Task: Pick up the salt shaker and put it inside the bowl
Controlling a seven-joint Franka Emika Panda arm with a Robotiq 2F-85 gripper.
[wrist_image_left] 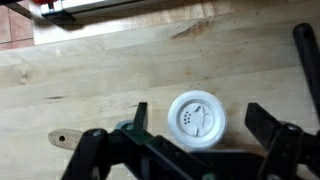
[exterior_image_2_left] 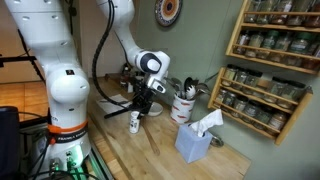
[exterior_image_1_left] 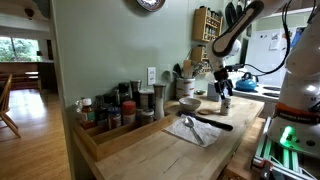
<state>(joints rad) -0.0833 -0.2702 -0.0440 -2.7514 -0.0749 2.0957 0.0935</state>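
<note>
Salt shaker (wrist_image_left: 196,120) was recorded standing upright on the desk (wrist_image_left: 100,70), long axis vertical and perforated white cap facing straight up into the wrist camera. In both exterior views it was seen as a short pale cylinder directly beneath the claw (exterior_image_1_left: 225,88).

Claw state: spread. In the wrist view one dark finger (wrist_image_left: 262,122) was noted on one side of the cap and its partner on the other, with a gap of bare wood visible on each side. No contact with the shaker could be confirmed.

The bowl (exterior_image_1_left: 189,103) was located on the desk near the shaker but apart from it, toward the spice tray (exterior_image_1_left: 110,125). A utensil holder (exterior_image_1_left: 185,85) was observed behind the bowl. A spoon (exterior_image_1_left: 190,128) and a dark-handled knife (exterior_image_1_left: 215,122) were noted lying on a cloth in front of the bowl. In an exterior view a tissue box (exterior_image_2_left: 198,140) was seen well apart from the shaker, and a wall rack of jars (exterior_image_2_left: 270,60) above the desk.

The shaker body was hidden under its own cap in the wrist view. A small pale object (wrist_image_left: 62,138) beside the claw frame was partly covered and could not be identified. The bowl could be made out beside the claw in the view showing the tissue box.
</note>
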